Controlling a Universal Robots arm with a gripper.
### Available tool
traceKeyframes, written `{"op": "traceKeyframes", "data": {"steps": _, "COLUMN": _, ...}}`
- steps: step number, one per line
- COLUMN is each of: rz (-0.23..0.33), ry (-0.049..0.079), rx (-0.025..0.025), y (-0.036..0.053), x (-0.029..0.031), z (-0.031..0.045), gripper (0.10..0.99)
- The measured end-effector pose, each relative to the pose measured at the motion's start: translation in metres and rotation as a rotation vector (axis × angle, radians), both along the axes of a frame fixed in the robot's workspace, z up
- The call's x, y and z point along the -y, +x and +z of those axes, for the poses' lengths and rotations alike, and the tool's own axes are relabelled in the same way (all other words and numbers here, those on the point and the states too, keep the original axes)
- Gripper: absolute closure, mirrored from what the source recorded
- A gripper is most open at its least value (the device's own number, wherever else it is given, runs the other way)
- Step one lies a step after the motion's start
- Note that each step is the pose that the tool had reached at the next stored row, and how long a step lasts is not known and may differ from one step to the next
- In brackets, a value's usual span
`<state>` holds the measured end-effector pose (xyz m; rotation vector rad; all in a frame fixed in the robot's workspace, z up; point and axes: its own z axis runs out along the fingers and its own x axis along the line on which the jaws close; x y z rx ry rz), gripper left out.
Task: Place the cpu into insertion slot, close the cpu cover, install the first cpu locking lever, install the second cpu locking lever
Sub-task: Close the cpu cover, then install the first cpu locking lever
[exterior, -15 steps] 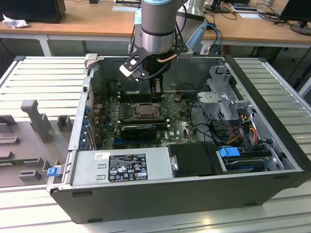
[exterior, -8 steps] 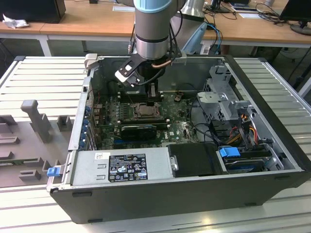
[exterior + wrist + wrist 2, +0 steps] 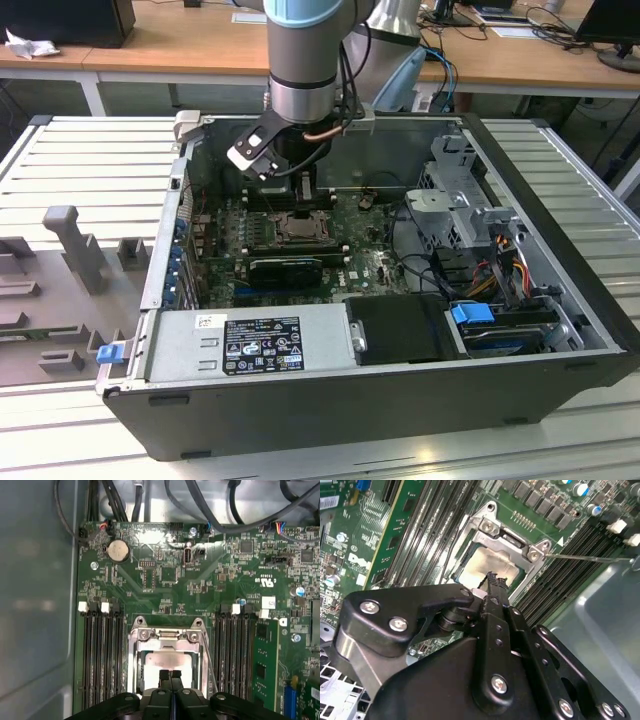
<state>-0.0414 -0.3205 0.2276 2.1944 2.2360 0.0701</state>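
The insertion slot [image 3: 297, 228] lies on the motherboard inside the open computer case. In both wrist views the cpu [image 3: 167, 659] [image 3: 482, 565] sits in the slot, its pale top showing through the window of the cpu cover [image 3: 165, 636] [image 3: 512, 542]. The silvery cover lies flat over the socket. My gripper [image 3: 170, 674] [image 3: 492, 577] [image 3: 303, 185] hovers just above the cpu, shut, with its two black fingertips pressed together and nothing between them. A thin wire locking lever [image 3: 209, 660] [image 3: 585, 557] runs along one side of the socket.
Long black memory slots [image 3: 100, 655] [image 3: 235, 650] flank the socket. A coin battery [image 3: 118, 551] and black cables [image 3: 225, 510] lie beyond it. A grey case wall [image 3: 35, 605] stands close by. A black card [image 3: 285, 268], power supply [image 3: 250, 340] and drive cage [image 3: 460, 200] fill the case.
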Motion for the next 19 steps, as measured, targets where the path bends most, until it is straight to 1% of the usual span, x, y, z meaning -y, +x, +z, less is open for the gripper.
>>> {"op": "traceKeyframes", "data": {"steps": 6, "rz": 0.000, "ry": 0.000, "rx": -0.0001, "y": -0.0024, "x": 0.0001, "z": 0.0002, "gripper": 0.980}}
{"op": "traceKeyframes", "data": {"steps": 9, "rz": 0.000, "ry": -0.001, "rx": -0.0001, "y": -0.0024, "x": 0.0001, "z": 0.0055, "gripper": 0.980}}
{"op": "traceKeyframes", "data": {"steps": 14, "rz": 0.000, "ry": -0.001, "rx": 0.0000, "y": -0.0024, "x": 0.0000, "z": 0.0122, "gripper": 0.980}}
{"op": "traceKeyframes", "data": {"steps": 19, "rz": 0.000, "ry": -0.001, "rx": 0.0000, "y": -0.0024, "x": 0.0000, "z": 0.0154, "gripper": 0.980}}
